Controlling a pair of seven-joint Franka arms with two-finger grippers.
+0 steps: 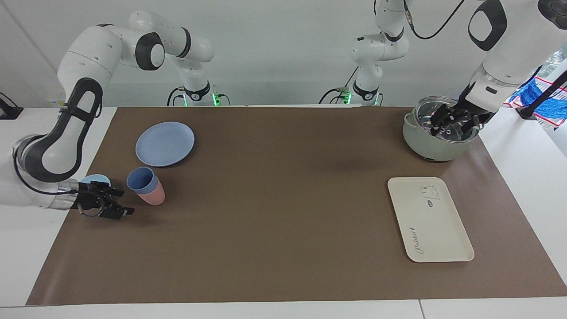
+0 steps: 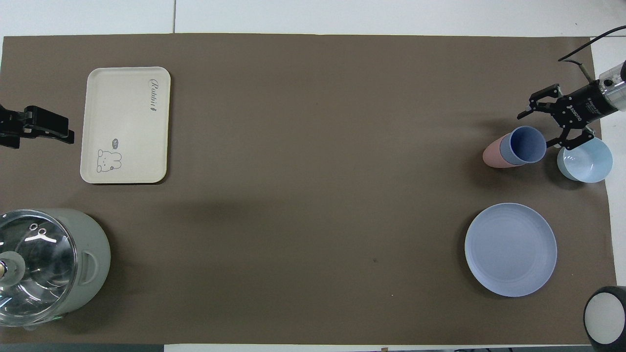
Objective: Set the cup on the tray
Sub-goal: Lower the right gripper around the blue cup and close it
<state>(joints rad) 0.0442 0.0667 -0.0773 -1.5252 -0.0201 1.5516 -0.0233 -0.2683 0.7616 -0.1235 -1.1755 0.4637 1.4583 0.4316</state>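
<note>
Though nested in pink tumbler [image 1: 153,195], cup [image 1: 141,180] (periwinkle, tapered) shows; tray [image 1: 429,219] bare.

Right gripper [image 1: 117,201], fingers spread, sits beside the cup [image 1: 141,180], not touching.

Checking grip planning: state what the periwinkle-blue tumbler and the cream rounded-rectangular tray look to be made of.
Periwinkle-blue tumbler: probably plastic, matte; even colour, no glare, thin rim. Cream rounded-rectangular tray: probably plastic too, smooth satin; moulded raised rim, printed rabbit and script.
</note>
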